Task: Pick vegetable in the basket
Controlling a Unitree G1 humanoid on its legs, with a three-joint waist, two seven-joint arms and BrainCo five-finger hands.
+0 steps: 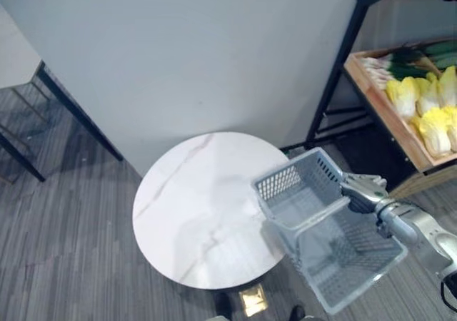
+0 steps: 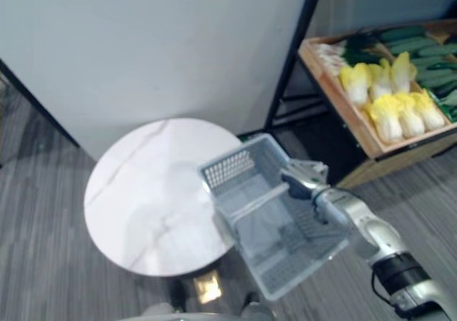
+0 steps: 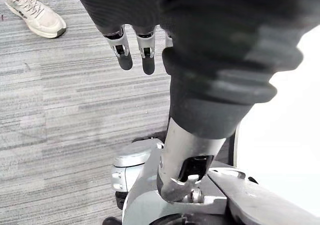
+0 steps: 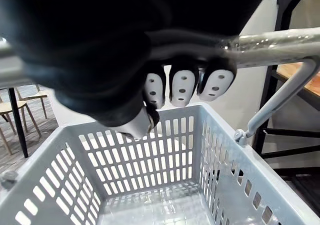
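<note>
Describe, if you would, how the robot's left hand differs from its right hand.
The right hand is curled round the handle of the grey basket, while the left hand holds nothing. The right hand's fingers are bent; the left hand's hang straight above the striped floor. Both wear dark ribbed covers.

— What is carried by the rack?
— A wooden tray (image 1: 380,107) is borne on the black-framed rack (image 1: 335,78); napa cabbages (image 1: 432,114) and cucumbers (image 2: 421,43) are laid in it.
— And on the floor?
— A round marble-topped table (image 1: 193,200) is stood on the grey carpet (image 1: 64,264).
</note>
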